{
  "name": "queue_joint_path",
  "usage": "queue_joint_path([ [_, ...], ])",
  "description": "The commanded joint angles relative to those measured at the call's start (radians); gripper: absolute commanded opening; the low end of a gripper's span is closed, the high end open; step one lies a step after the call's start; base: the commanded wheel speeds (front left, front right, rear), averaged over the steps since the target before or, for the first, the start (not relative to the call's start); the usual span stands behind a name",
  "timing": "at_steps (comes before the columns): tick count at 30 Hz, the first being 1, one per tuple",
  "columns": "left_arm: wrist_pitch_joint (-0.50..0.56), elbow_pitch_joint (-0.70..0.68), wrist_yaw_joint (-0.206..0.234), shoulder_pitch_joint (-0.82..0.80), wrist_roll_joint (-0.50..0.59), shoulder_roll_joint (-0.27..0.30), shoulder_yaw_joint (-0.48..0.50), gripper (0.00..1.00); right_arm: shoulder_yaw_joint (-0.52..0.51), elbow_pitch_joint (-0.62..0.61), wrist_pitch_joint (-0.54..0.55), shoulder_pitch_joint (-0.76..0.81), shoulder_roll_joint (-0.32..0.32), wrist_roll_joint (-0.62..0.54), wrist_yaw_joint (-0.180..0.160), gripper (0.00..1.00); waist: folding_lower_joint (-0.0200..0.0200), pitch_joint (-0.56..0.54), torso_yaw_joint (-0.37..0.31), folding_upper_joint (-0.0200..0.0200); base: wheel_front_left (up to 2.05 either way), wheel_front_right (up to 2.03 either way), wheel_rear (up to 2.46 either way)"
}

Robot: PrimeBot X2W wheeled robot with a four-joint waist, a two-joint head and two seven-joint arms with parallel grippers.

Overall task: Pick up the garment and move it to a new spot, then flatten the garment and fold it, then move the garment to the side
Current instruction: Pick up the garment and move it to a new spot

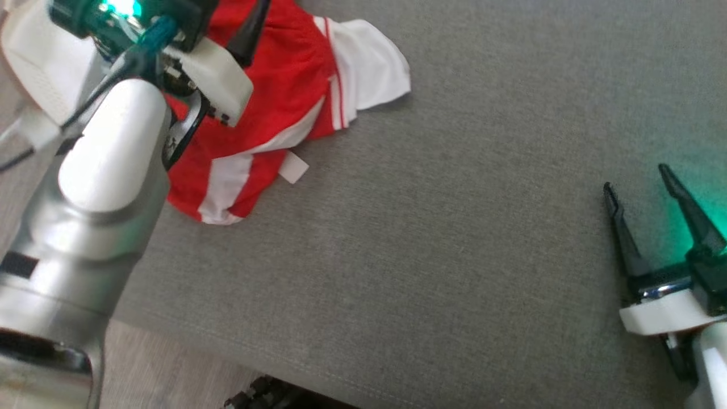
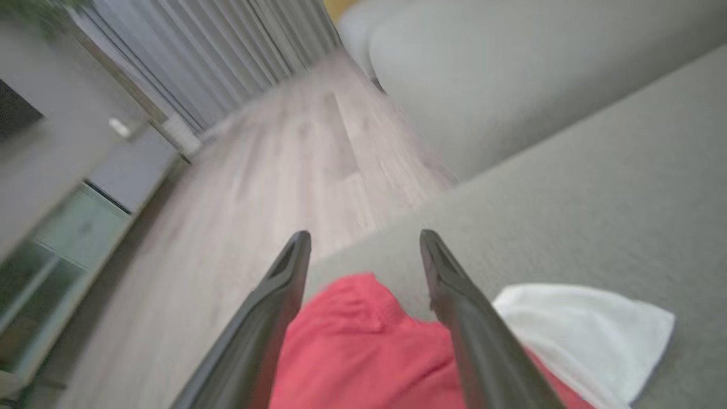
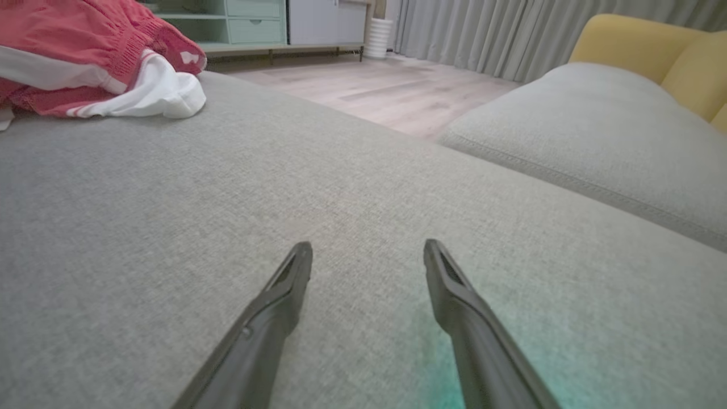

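Grey woven sofa seat (image 1: 454,255), flat, with a stitched seam along its near edge. Pale wood-plank floor (image 3: 386,91) beyond its far edge. A second grey cushion (image 3: 568,130) lies against the edge of the seat, with a yellow chair (image 3: 653,51) just behind it. Light pleated curtains (image 3: 471,34) hang to the floor. A mint-green cabinet (image 3: 250,23) stands by the wall, with a white ribbed cylinder (image 3: 377,38) near it.

Grey fabric couch seat (image 1: 454,255): here you see the red-and-white garment (image 1: 284,85) lying crumpled on it, close to one edge.
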Motion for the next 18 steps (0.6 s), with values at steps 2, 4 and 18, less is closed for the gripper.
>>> queue_joint_path([
  [2, 0.065, 0.055, 0.002, -0.075, -0.122, 0.09, -0.06, 1.0, 0.007, -0.008, -0.003, -0.005, -0.033, 0.003, -0.001, 1.0, -0.0002, 0.053, -0.037, 0.0, 0.0, 0.0, 0.0],
  [4, 0.098, 0.123, 0.002, -0.105, -0.201, 0.102, -0.093, 1.0, 0.0, -0.016, -0.003, 0.0, -0.042, 0.004, -0.001, 1.0, -0.0002, 0.068, -0.042, 0.0, 0.0, 0.0, 0.0],
  [18, 0.033, 0.406, 0.002, -0.186, -0.322, 0.075, -0.229, 0.0, -0.006, -0.022, -0.003, -0.01, -0.039, 0.006, -0.001, 1.0, -0.0002, 0.055, -0.054, 0.0, 0.0, 0.0, 0.0],
])
